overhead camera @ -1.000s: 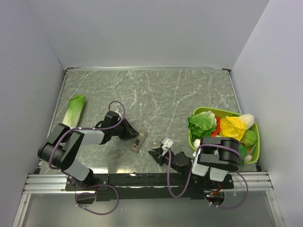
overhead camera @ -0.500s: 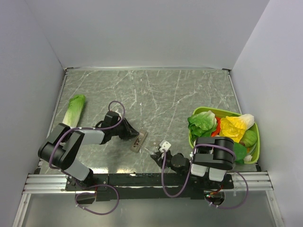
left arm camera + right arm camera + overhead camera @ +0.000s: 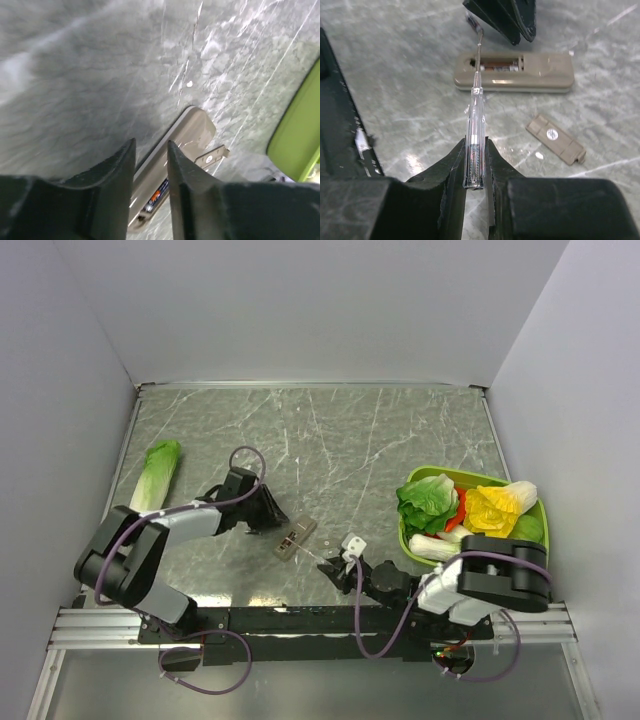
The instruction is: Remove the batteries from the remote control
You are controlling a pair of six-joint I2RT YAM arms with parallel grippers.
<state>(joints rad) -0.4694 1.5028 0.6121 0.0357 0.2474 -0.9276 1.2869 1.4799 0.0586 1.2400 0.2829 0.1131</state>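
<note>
**Three hazards at the pry**

Item: remote (image 3: 520, 75), back face up on the table (image 3: 395, 75), with its recess open and one battery (image 3: 500, 64) seated inside, the other out on the table. The cover (image 3: 555, 139) is off and lies near, on the right arm's side.

Right gripper (image 3: 476, 150): clamped on a clear screwdriver (image 3: 474, 110), tip at one end of the recess. Whether the tip touches a battery cannot be told.

Left gripper (image 3: 150, 147): jaws narrowly apart and holding nothing, poised at the remote's far edge. Whether it touches the remote is unclear.

1. Remote skids. Nothing visibly pins it, so a sideways push from the tip would likely slide it over the smooth stone.
2. Tip slips. The blade is thin and the grip sits far back on the handle. It may flex, ride over a battery and skate off.
3. Battery springs out. A hard lever could flick one loose, and it might roll toward the table edge or under an arm.
</note>
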